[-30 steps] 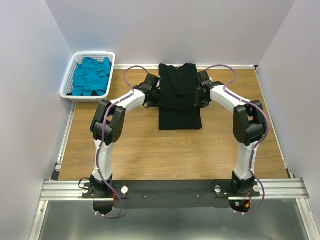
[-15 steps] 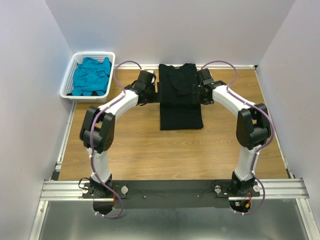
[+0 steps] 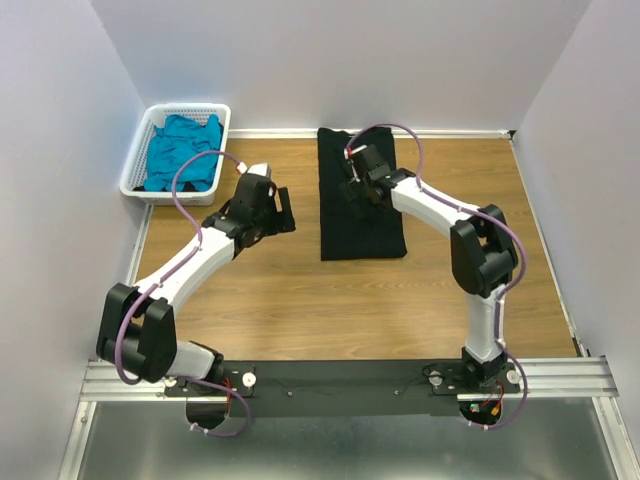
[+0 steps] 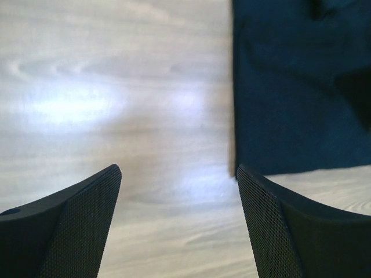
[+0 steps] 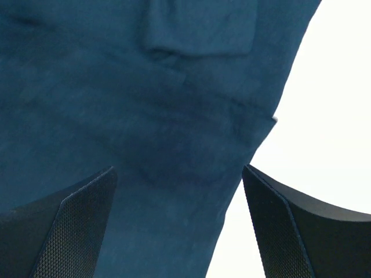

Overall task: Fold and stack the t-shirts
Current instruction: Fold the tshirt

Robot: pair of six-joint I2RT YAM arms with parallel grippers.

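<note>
Partway through the first shirt, I'd say. The black t-shirt point(image 3: 365, 230) lies flat at the far middle of the table point(image 3: 300, 290), with its sides turned in to make one long narrow panel running from the back edge toward the centre. That reads as the lengthwise folds done, and the crosswise folds that would bring it down to a compact packet not yet made.

The teal t-shirt point(image 3: 185, 150) sits crumpled in the white slotted basket point(image 3: 135, 165) at the far left corner, unfolded, so nothing is stacked. By my count that leaves the black one to finish, the teal one to fetch and fold, then one to go on top of the other.

The left gripper point(image 3: 283, 210) hangs over bare wood just beside the panel's left edge, its jaws spread wide and nothing between them. The left wrist view shows the shirt's straight edge and near corner off to the right.

The right gripper point(image 3: 357, 192) is above the upper half of the panel, also spread and empty, with cloth filling the view beneath it.

Up close the fabric looks soft and matte. It has shallow creases and one overlapping flap, and the edges are fairly square. The near hem lies straight across the wood.
</note>
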